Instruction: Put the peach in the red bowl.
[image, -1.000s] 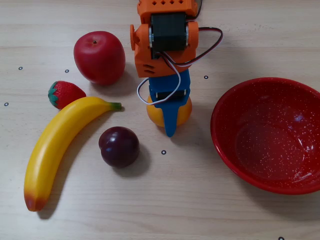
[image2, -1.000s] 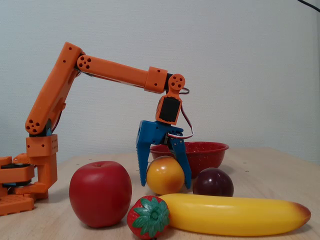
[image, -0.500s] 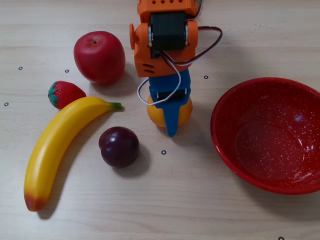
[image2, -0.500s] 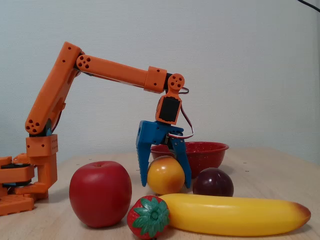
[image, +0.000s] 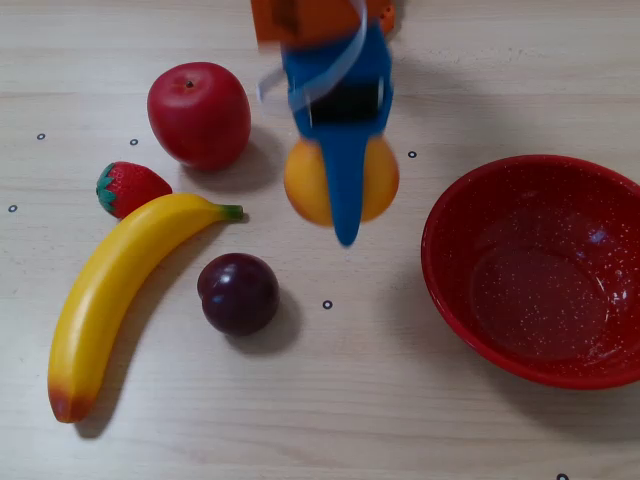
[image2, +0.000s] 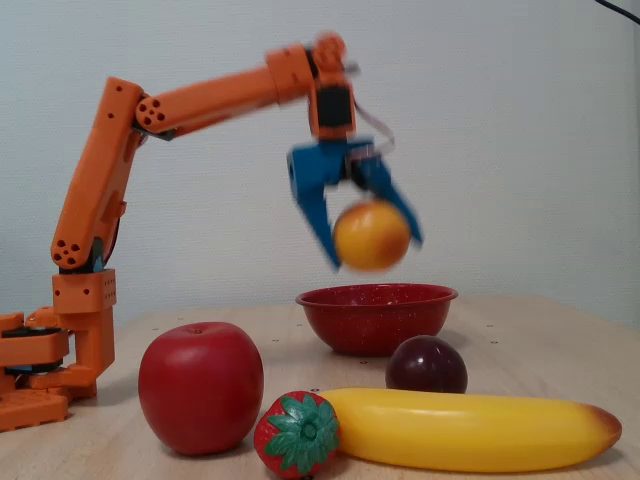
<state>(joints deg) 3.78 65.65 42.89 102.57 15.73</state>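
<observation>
The yellow-orange peach hangs in the air, well above the table, with my blue gripper shut on it. In the fixed view it is motion-blurred and sits higher than the rim of the red bowl. The speckled red bowl stands at the right of the overhead view, holding nothing. In the overhead view the peach is left of the bowl, with bare table between them.
A red apple, a strawberry, a long banana and a dark plum lie on the wooden table left of the bowl. The orange arm's base stands at the fixed view's left.
My gripper has lifted the peach off the table, rising high and swinging slightly away from the arm's base. The other fruits and the bowl stayed put.
</observation>
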